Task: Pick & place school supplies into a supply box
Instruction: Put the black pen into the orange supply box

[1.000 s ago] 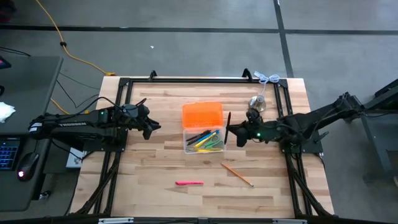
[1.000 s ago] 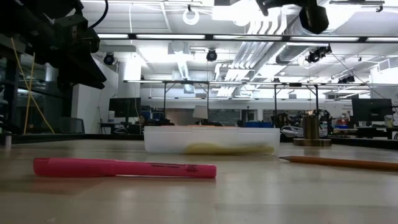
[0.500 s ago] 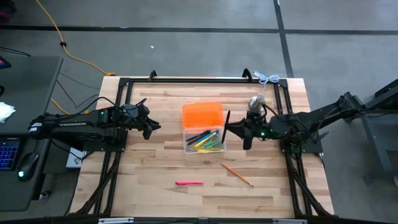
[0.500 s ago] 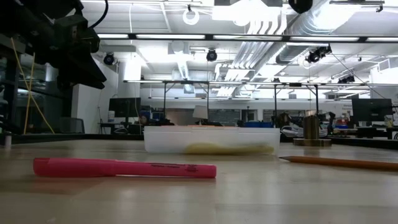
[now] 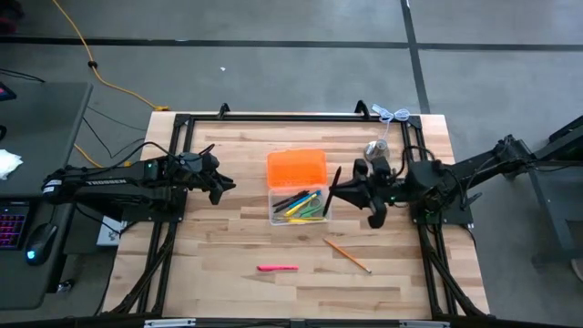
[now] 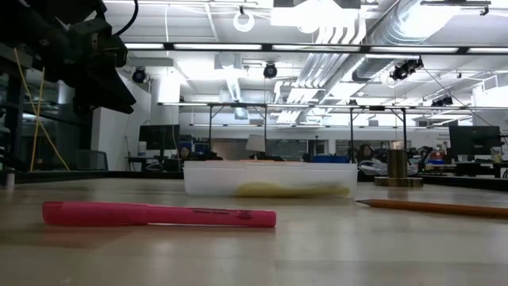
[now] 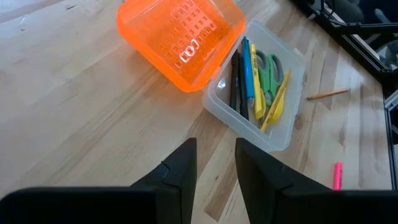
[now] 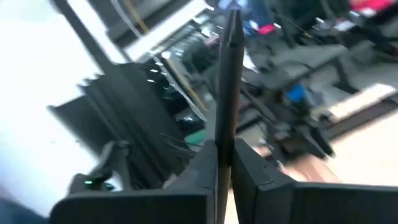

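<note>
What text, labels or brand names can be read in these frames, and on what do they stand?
"TROSSEN": white lettering on the left arm, high view.
Dark print on the pink marker, low view: too small and blurred to read.
Nothing else carries readable text.

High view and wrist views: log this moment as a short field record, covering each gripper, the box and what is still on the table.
right gripper: jaws shut on black pen, beside the box's right edge
left gripper: empty, jaws apart, left of box
supply box: open, orange lid alongside; holds pens and green scissors
still on table: pencil, pink marker
</note>
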